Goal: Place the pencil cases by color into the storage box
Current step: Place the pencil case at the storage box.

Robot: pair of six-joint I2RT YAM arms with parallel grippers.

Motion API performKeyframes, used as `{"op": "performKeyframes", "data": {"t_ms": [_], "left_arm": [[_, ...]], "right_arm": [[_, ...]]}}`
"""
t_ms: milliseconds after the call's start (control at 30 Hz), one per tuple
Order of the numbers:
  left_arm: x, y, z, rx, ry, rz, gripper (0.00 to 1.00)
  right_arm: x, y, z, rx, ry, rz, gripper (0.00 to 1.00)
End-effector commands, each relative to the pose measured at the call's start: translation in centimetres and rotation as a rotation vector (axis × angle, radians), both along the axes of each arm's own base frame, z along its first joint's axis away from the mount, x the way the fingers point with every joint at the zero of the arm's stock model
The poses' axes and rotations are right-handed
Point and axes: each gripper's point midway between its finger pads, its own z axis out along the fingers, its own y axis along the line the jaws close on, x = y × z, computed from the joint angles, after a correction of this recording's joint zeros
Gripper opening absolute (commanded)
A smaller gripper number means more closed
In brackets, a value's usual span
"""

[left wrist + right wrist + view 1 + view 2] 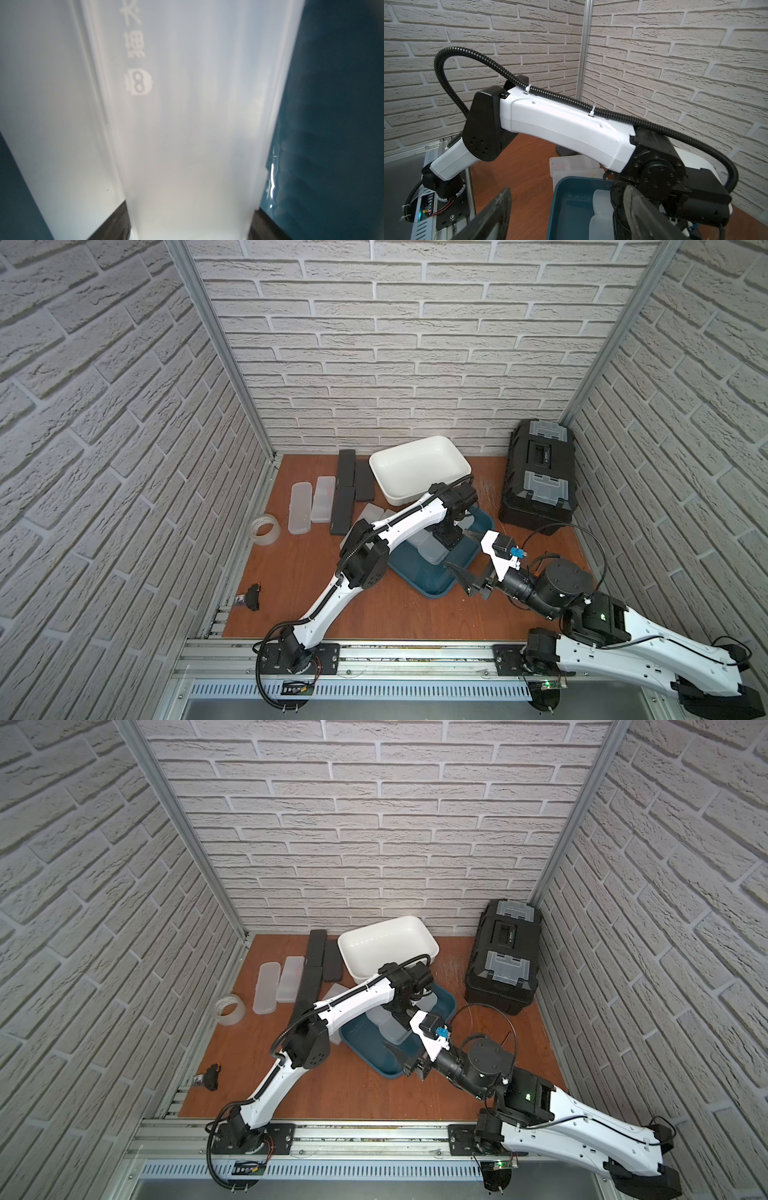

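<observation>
My left gripper reaches down into the teal storage box and is shut on a frosted white pencil case, its dark fingers pressed on both long sides. More white cases lie in the teal box beside it. Two white cases and three black cases lie on the table at the back left. Further white cases lie half hidden under the left arm. My right gripper hangs open and empty over the teal box's near right corner. A white storage box stands behind.
A black toolbox stands at the back right corner. A clear tape roll sits at the left edge, and a small black part lies near the front left. Brick walls close in three sides.
</observation>
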Motion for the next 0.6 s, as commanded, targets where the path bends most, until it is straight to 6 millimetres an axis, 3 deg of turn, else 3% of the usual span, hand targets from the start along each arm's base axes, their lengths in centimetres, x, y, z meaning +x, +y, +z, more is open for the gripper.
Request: {"op": "performKeyframes", "data": {"t_ms": [0,333,567], "left_arm": [[0.6,-0.4,-1.3,-0.013,0.011,0.011,0.69],[2.1,-0.1,-2.0,-0.024,0.0,0.048,0.69],[2.9,0.3,-2.2,-0.028,0.007,0.066,0.69]], "right_arm": [[0.3,-1.2,0.4,-0.025,-0.014,-0.054,0.85],[1.9,-2.0,-2.2,-0.093,0.07,-0.181,0.85],[2.7,-4.3,-3.8,-0.084,0.137,-0.311,0.86]]}}
